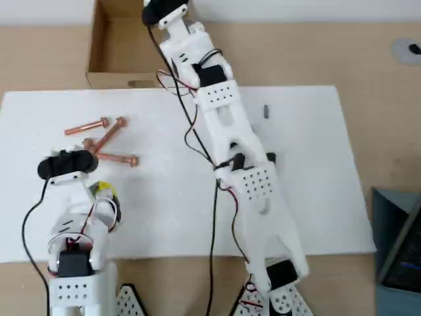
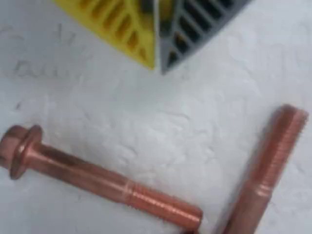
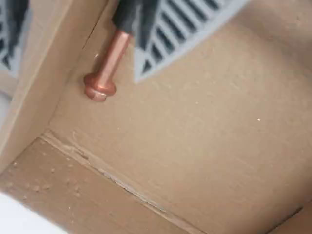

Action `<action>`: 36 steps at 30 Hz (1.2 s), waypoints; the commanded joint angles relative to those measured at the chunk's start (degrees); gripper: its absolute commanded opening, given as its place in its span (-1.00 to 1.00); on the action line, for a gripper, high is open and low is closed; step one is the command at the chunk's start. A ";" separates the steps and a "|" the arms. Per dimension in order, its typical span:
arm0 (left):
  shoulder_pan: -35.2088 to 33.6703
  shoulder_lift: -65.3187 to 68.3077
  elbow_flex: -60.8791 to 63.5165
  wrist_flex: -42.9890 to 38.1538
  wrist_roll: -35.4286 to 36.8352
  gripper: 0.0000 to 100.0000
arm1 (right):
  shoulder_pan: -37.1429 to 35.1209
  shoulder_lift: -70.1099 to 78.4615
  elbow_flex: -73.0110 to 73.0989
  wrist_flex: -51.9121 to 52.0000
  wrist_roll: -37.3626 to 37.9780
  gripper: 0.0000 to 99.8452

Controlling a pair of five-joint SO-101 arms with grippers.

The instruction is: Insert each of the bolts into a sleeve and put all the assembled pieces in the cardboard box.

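Note:
Four copper bolts lie loose on the white board. My left gripper (image 1: 66, 164) hovers right by them; its yellow and grey fingers meet at the tips, shut on nothing (image 2: 157, 66), above two bolts (image 2: 97, 183) (image 2: 265, 170). My right gripper (image 1: 164, 10) is down inside the cardboard box (image 1: 105, 69). There its fingers stand wide apart (image 3: 73, 63), and a bolt (image 3: 105, 73) in a black sleeve (image 3: 127, 14) rests against one finger, head near the box corner. A loose dark sleeve (image 1: 266, 110) lies on the board.
The white foam board (image 1: 309, 197) covers most of the wooden table. The right arm stretches diagonally across the board's middle, with cables hanging beside it. A dark object (image 1: 398, 243) sits at the right edge, off the board.

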 commanded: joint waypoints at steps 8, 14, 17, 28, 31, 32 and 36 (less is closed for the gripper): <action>0.53 -0.31 0.00 -0.70 -0.09 -1.00 | 0.57 -0.57 -12.62 12.84 0.09 -0.65; 0.18 -0.31 0.00 -0.70 0.18 -1.00 | 0.57 -0.48 -24.75 29.45 0.09 -0.65; 0.18 -0.31 0.00 -0.70 0.26 -1.00 | 0.57 -0.84 -28.35 35.87 0.09 -0.65; 0.18 -0.31 0.00 -0.70 0.26 -1.00 | 0.22 -10.42 -28.00 54.15 0.00 -0.65; 0.18 -0.31 0.00 -0.70 0.35 -1.00 | 0.22 -12.88 -28.00 61.27 -2.73 -0.65; 0.18 -0.31 0.00 -0.70 0.35 -1.00 | 0.31 -13.85 -28.00 63.65 -4.13 -0.65; 0.09 -0.31 0.00 -0.70 0.35 -1.00 | 0.84 -17.36 -27.74 66.29 -8.35 -0.65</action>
